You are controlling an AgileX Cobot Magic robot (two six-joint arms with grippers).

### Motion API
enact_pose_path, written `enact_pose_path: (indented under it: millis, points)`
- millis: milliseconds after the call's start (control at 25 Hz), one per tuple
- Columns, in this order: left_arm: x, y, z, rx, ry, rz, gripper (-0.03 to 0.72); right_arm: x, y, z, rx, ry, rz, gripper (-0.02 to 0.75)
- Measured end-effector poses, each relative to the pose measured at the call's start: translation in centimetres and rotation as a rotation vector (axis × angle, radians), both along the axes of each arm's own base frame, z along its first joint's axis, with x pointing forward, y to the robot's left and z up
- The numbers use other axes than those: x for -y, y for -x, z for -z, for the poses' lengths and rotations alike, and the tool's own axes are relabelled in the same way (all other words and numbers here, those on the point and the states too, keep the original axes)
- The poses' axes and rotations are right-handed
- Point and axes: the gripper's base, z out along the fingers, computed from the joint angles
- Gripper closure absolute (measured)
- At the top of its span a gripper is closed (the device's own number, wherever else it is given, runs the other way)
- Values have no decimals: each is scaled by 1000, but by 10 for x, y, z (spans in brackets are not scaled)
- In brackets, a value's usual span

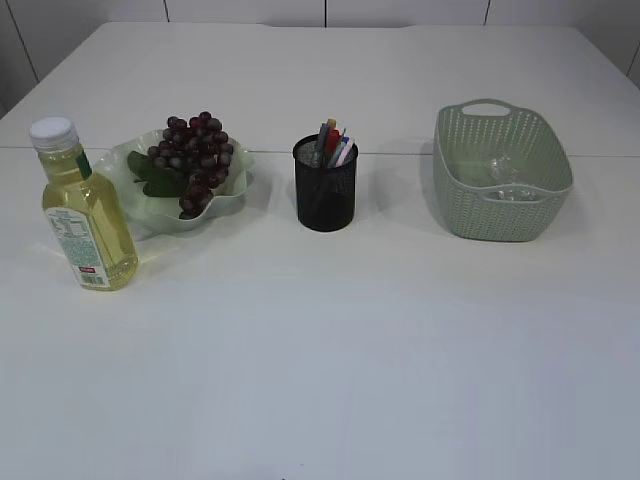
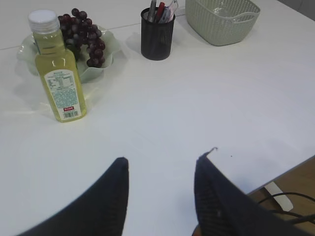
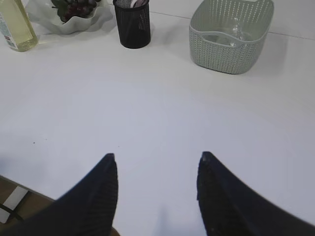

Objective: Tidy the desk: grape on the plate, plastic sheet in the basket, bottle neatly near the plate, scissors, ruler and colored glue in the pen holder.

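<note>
At the bottom of each wrist view, the left gripper (image 2: 162, 169) and right gripper (image 3: 156, 167) hang parted and empty over bare table (image 1: 350, 340); bottle (image 1: 83, 205) far left, near the plate (image 1: 232, 196) of grape (image 1: 194, 158); pen holder (image 1: 325, 184) centre; basket (image 1: 498, 170) right.

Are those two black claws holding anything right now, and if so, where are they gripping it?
Nothing is held. The left gripper and the right gripper both stand open above bare table, with only empty space between their fingers.

Right pincer (image 3: 155, 164) gapes empty above table (image 3: 147, 98), basket (image 3: 231, 37) beyond.
</note>
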Motion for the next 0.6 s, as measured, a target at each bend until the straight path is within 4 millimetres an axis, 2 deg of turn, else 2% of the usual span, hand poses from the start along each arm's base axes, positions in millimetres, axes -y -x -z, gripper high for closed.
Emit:
enact_pose_path:
  millis: [240, 360, 600]
  points:
    - [-10, 12, 11, 37, -16, -8, 363, 0, -1, 6, -38, 8, -6, 321]
    - [-12, 12, 20, -4, -57, -13, 363, 0, -1, 7, -40, 9, -7, 321]
    - [-12, 12, 22, -9, -66, -11, 365, 2, -2, 7, -44, 21, 21, 321]
